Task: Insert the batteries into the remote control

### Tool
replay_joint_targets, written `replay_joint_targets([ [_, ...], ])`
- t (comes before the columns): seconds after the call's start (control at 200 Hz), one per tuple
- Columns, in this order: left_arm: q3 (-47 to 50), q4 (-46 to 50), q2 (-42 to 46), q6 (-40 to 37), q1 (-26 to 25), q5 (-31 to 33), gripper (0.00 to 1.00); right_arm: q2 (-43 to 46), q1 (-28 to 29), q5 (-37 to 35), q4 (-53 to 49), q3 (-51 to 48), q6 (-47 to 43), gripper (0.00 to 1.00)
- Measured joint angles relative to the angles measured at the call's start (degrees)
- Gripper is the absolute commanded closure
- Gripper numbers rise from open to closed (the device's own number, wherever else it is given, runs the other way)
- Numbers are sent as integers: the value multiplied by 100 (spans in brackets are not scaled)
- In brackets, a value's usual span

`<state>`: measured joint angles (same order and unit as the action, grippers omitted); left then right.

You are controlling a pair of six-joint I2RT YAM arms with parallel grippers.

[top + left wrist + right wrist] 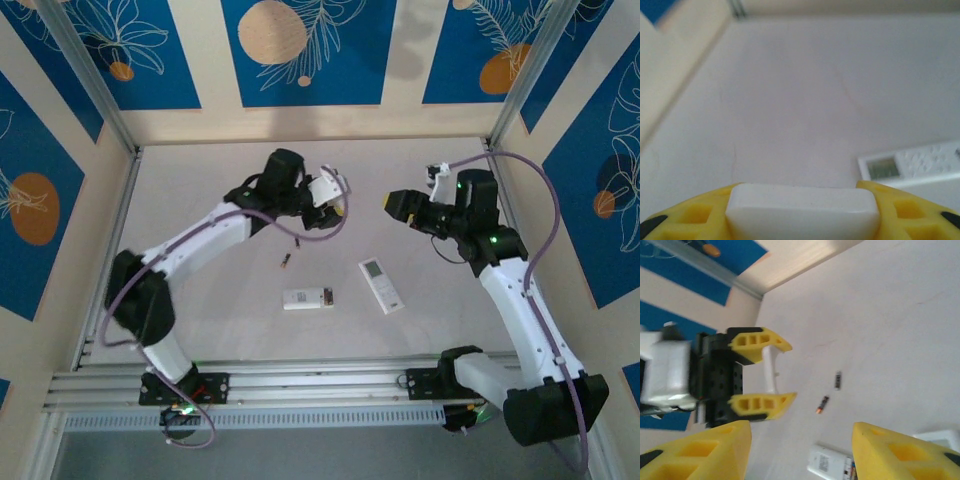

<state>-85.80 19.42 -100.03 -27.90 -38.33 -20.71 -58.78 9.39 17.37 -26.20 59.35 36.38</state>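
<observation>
A battery [285, 262] lay loose near the middle of the bench [200, 180], just on the far side of a remote control [307, 298], with a second battery [838, 380] close beside it, while another remote [381, 285] lay display-up toward the right edge. Nearer the far edge, the left gripper [337, 212] had its jaws closed on a flat white piece [801, 210], and the right gripper [392, 204] faced it with jaws apart and empty.

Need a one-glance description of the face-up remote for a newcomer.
Start at the pale table, near its middle. Two white remotes lie there; take the right-hand one, the face-up remote. It lies angled, showing a screen and buttons, unlike the other remote lying crosswise.
</observation>
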Motion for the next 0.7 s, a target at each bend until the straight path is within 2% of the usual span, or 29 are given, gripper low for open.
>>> replay_joint_targets([
  [0.26, -1506, 2190, -2247, -210, -297, 544, 55, 116, -59, -560, -437, -238, 81, 42],
  [0.435, -2079, 2868, -3045, -295, -566, 894, 52, 299, -173, -616, -514, -317, 81, 42],
  [0.5, -2133, 2957, -3169, -330, -616, 1043, 45, 308, -199, -625, -518, -337, 81, 42],
  [0.57, -2197, 3005, -3180, -350, -629, 1143, 28, 308, -223, -645, -518, -369, 70, 40],
  [0.7, -2131, 2903, -3115, -382, -632, 1228, 14, 313, -236, -710, -313, -551, -208, 26],
])
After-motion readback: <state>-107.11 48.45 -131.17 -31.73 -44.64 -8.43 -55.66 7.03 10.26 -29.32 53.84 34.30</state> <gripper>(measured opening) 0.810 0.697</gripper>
